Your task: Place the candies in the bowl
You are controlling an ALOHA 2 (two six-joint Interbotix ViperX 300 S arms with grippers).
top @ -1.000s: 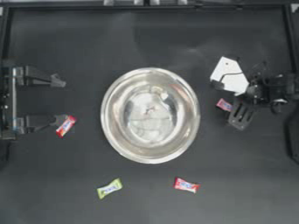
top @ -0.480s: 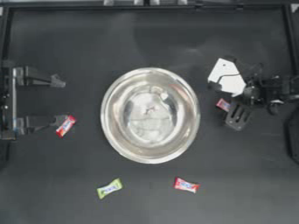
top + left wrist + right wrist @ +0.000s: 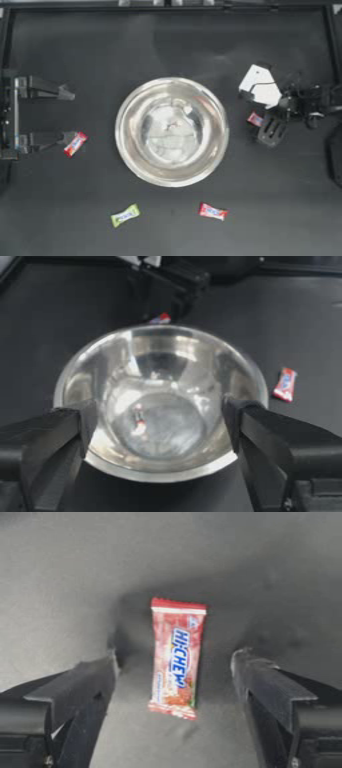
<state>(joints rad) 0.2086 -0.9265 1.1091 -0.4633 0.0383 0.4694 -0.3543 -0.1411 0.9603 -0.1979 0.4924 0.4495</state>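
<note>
Shifted slightly toward the bowl point(image 3: 172, 131) since a second ago: right end effector point(image 3: 262, 113), now straddling a red candy point(image 3: 255, 119) just right of the bowl's rim. Jaws spread wide, one on each side of that wrapper, not touching it. In the right wrist view, red candy point(image 3: 176, 657) lying flat on the desk point(image 3: 67, 587) between the two dark fingers point(image 3: 73, 687), blue-and-white print facing up, clear gaps on both sides. Parked well left of the bowl: left end effector point(image 3: 67, 115), jaws wide apart, holding nothing. Beside its lower finger, left of the bowl, a second red candy point(image 3: 74, 144), resting on the desk. Below the bowl, two more sweets apart from each other: yellow-green candy point(image 3: 125, 215) toward the lower left, third red candy point(image 3: 213, 211) toward the lower right. Inside the bowl, no candy, only reflections on the shiny base; seen from the left wrist, only a reddish glint point(image 3: 138, 421) there, too unclear to identify.
</note>
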